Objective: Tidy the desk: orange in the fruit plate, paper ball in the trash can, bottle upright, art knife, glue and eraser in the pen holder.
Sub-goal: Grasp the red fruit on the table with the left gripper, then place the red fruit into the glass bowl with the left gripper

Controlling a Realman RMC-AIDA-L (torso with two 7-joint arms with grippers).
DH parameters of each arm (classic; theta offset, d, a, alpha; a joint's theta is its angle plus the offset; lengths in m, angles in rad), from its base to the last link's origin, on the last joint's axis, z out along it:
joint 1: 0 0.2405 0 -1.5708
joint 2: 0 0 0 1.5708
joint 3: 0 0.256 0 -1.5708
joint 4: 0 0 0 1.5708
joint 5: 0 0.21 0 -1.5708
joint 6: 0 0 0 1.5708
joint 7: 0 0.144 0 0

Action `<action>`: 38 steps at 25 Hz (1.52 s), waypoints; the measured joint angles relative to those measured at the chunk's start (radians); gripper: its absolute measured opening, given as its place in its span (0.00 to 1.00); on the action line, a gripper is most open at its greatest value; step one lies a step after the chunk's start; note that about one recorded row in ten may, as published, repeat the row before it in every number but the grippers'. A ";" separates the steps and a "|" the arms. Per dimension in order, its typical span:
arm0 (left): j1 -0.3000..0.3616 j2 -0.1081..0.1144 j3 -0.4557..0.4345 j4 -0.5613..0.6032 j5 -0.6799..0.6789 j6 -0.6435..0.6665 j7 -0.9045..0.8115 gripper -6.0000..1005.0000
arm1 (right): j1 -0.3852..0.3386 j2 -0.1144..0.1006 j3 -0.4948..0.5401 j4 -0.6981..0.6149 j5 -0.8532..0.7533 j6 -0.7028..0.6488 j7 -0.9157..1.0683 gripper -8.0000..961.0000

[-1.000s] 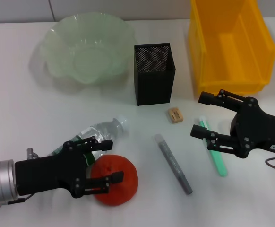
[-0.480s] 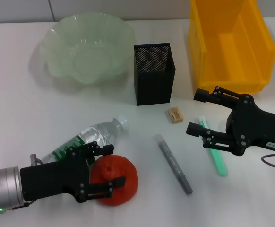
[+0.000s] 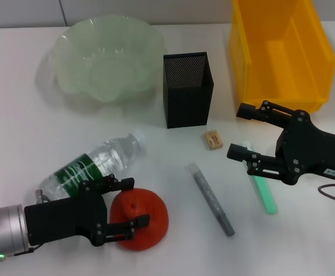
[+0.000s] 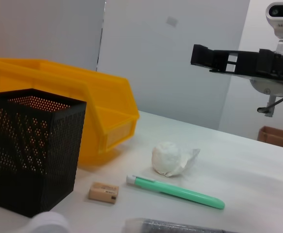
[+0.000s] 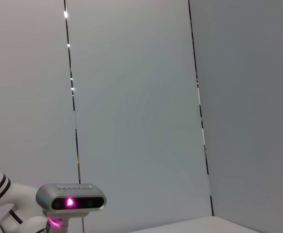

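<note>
Left gripper (image 3: 127, 202) is open wide w/ its fingers on both sides of the round red orange (image 3: 140, 220), which sits on the table in front of the black mesh pen holder (image 3: 187, 89). Right gripper (image 3: 240, 131) is open wide too, holding nothing, over the green art knife (image 3: 262, 190). The crumpled paper ball (image 4: 169, 159) shows only in the left wrist view. The clear bottle (image 3: 92, 166) lies on its side next to the orange. The tan eraser (image 3: 213, 140) is just in front of the pen holder.
</note>
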 joint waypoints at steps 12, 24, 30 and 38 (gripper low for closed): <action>0.000 0.001 0.001 0.003 0.002 -0.009 0.000 0.78 | 0.002 -0.001 0.000 0.003 0.010 -0.001 0.000 0.80; -0.001 0.000 -0.010 0.011 -0.005 -0.014 0.000 0.36 | 0.007 -0.002 0.000 0.014 0.010 0.003 0.000 0.80; -0.025 -0.001 -0.024 0.031 -0.020 0.050 -0.003 0.23 | 0.007 -0.002 0.000 0.015 0.010 0.005 0.000 0.80; -0.078 -0.001 -0.027 0.082 -0.164 0.089 -0.010 0.18 | 0.005 -0.002 0.000 0.045 0.025 0.007 -0.007 0.80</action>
